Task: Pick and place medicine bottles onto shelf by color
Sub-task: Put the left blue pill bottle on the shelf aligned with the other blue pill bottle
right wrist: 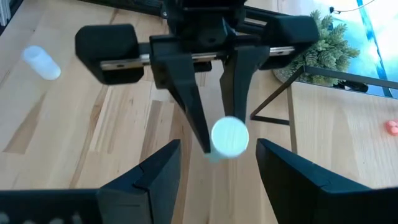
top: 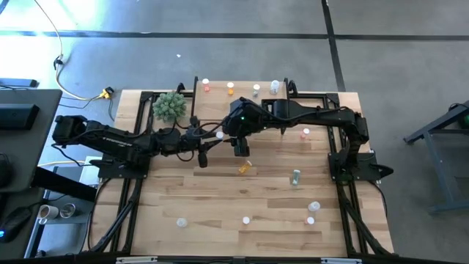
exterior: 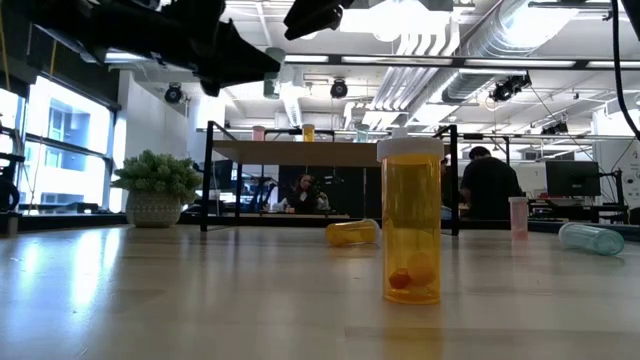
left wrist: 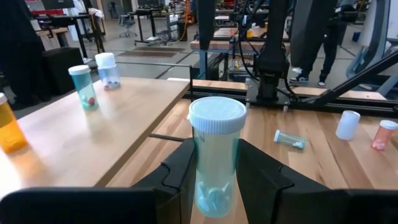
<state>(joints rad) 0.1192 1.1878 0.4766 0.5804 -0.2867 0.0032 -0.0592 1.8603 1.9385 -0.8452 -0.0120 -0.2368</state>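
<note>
Four or five bottles stand on the shelf (top: 242, 94); about seven lie scattered on the table (top: 220, 198). The left gripper (left wrist: 214, 186) is clamped on a pale-green bottle (left wrist: 216, 158) just short of the shelf. The right gripper (right wrist: 214, 162) hangs above it, fingers spread, empty.

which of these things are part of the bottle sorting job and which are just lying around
Part of the job: pale bottle held in the left gripper; right gripper, open, facing it; shelf with bottles on it; loose bottles on the table, such as the orange bottle and green bottle.
Just lying about: potted plant; yellow cable on the floor.
</note>
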